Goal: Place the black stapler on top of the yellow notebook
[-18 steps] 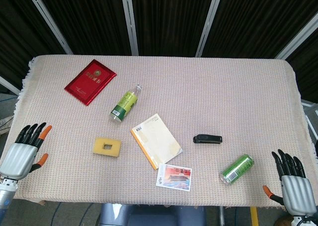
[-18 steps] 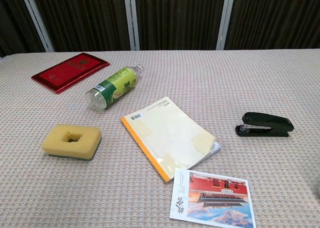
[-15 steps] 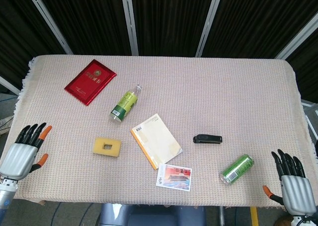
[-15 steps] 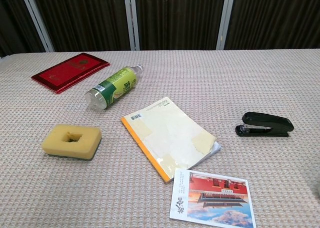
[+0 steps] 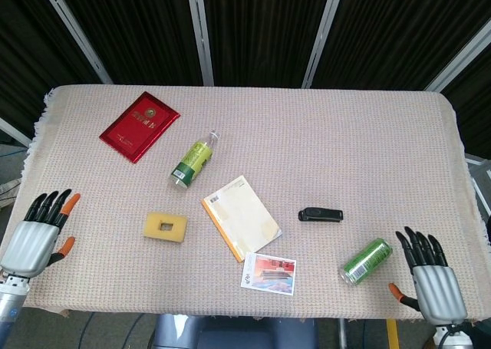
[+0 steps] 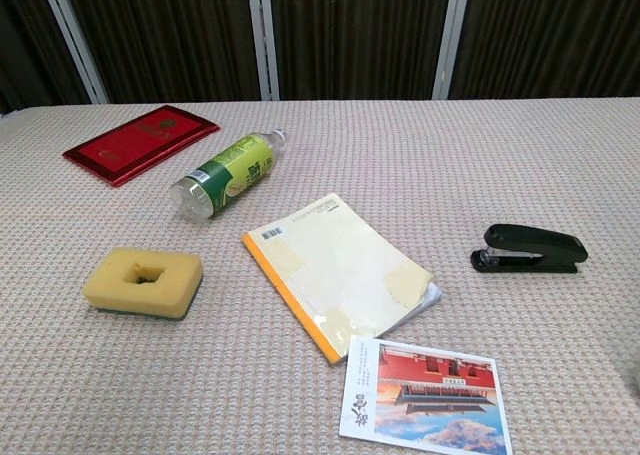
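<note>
Right hand (image 5: 430, 276) nearer green can (image 5: 366, 261).

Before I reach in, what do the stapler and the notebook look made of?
Black stapler: seemingly hard plastic or painted metal, smooth with a dull sheen. Yellow notebook: paper, matte cream cover with orange spine, tape-like patches and a lifted corner.

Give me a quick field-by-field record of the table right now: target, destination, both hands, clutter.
target: black stapler, lying on the table cloth, untouched
destination: yellow notebook, flat, nothing on top; left of the stapler, apart from it
right hand: open, at the near right edge, beside the green can, not touching it
left hand: open, at the near left edge, holding nothing
clutter: sponge, green bottle on its side, red booklet, postcard at the notebook's near corner
step status: stapler not yet grasped
</note>
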`<state>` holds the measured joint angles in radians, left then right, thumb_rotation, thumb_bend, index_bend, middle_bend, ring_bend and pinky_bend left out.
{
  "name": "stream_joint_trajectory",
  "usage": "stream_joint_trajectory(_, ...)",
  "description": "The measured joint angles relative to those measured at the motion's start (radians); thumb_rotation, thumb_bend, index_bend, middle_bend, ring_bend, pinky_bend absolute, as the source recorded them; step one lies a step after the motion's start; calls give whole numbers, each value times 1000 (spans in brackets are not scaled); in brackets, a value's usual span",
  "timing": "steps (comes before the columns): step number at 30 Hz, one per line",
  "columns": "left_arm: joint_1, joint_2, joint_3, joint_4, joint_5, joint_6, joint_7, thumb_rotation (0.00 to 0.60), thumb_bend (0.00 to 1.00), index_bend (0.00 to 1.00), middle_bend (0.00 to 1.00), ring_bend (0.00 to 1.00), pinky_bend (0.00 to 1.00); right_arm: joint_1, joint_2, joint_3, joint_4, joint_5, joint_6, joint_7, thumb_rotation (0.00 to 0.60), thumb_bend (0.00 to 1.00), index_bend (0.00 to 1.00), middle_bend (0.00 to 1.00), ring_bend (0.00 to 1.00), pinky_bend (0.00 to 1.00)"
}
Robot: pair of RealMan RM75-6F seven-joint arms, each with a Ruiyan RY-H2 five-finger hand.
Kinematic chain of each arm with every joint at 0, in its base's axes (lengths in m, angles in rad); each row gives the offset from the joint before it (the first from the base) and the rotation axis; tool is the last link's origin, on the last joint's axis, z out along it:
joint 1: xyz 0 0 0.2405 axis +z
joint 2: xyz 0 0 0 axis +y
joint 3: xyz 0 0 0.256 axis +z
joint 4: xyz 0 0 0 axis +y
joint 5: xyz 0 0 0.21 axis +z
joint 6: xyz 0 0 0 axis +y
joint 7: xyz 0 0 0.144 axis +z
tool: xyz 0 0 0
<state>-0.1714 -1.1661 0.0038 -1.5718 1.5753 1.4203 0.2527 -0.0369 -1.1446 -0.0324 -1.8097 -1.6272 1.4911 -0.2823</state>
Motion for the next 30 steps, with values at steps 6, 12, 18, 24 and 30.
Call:
stream_joint_trajectory(6, -12, -27, -13, 36, 23, 17, -12, 600, 364, 0, 0, 0, 90, 63, -53, 38, -8, 2, -63, -79, 600, 156, 177, 98, 21, 172)
stream_joint_trajectory(12, -35, -59, -29, 79, 27, 9, -26, 600, 367, 0, 0, 0, 97, 143, -159, 100, -16, 33, -132, -179, 600, 165, 264, 164, 94, 255)
stream_joint_trajectory(18, -51, -77, -28, 109, 22, -21, -39, 600, 368, 0, 0, 0, 98, 222, -237, 153, 16, 137, -240, -221, 600, 173, 285, 178, 114, 266)
stream_joint_trajectory(24, -55, -84, -33, 114, 11, -22, -34, 600, 368, 0, 0, 0, 98, 306, -296, 198, 108, 236, -347, -210, 600, 191, 315, 204, 142, 276)
stream_joint_trajectory(30, -61, -91, -37, 117, -8, -40, -19, 600, 368, 0, 0, 0, 99, 377, -327, 227, 210, 277, -433, -122, 600, 193, 315, 205, 142, 276)
